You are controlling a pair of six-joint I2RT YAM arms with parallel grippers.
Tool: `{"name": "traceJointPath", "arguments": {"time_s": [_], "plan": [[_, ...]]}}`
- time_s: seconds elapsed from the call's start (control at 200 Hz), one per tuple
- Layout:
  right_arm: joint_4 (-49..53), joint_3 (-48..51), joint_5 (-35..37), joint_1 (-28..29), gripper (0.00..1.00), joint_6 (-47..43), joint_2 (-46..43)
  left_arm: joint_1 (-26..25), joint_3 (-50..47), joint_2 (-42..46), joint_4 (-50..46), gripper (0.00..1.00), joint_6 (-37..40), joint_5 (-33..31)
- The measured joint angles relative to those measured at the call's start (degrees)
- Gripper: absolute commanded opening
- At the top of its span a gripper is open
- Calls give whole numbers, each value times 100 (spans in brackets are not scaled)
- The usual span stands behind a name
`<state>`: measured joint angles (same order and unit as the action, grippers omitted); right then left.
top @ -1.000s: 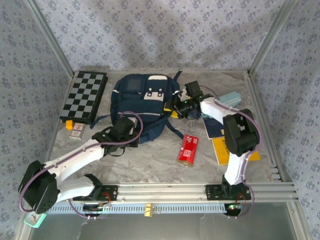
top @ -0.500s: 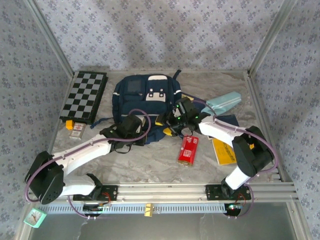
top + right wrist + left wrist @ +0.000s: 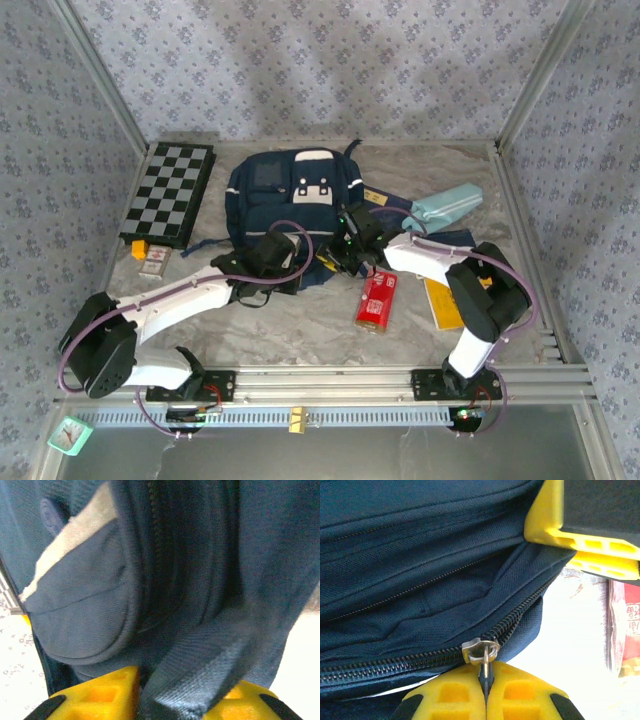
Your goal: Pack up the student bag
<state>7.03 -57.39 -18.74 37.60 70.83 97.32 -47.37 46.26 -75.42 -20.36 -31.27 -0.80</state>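
Note:
The student bag (image 3: 290, 190), navy with a white front patch, lies flat at the table's back centre. My left gripper (image 3: 302, 263) is at the bag's near edge, shut on the metal zipper pull (image 3: 485, 662), with the slider (image 3: 480, 651) just beyond its yellow fingertips (image 3: 520, 690). The zipper track (image 3: 395, 661) runs off to the left. My right gripper (image 3: 338, 258) sits just right of the left one at the same edge. In the right wrist view it (image 3: 175, 695) is shut on a thick fold of navy bag fabric (image 3: 210, 665). One of its yellow fingers (image 3: 580, 530) reaches into the left wrist view.
A chessboard (image 3: 168, 192) lies at the back left, with a small orange piece (image 3: 139, 250) and a card (image 3: 155, 261) in front of it. A red packet (image 3: 377, 298) and a yellow book (image 3: 440, 302) lie near right. A light-blue pencil case (image 3: 447, 205) lies beside the bag.
My right gripper swung from the bag's right side down to its near edge and closed on the fabric. My left gripper slid right along that edge, still holding the zipper pull.

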Motion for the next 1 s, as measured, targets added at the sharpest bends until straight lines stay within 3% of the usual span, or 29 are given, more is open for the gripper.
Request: {"name": "traceJointPath", "arguments": {"time_s": [0.145, 0.315, 0.505, 0.7, 1.0], "plan": [[170, -125, -66, -68, 0, -308, 24, -22, 0, 2, -7, 0, 39, -35], [560, -442, -304, -293, 0, -866, 35, 26, -146, 317, -46, 0, 42, -225], [1207, -975, -654, -802, 0, -1602, 225, 776, -697, 992, -55, 0, 83, -74], [1705, -1377, -671, -1196, 0, -2133, 297, 1392, -892, 1115, -111, 0, 236, 208], [1958, -1384, -396, -1167, 56, -2247, 116, 1499, -894, 1067, -52, 0, 271, 553]]}}
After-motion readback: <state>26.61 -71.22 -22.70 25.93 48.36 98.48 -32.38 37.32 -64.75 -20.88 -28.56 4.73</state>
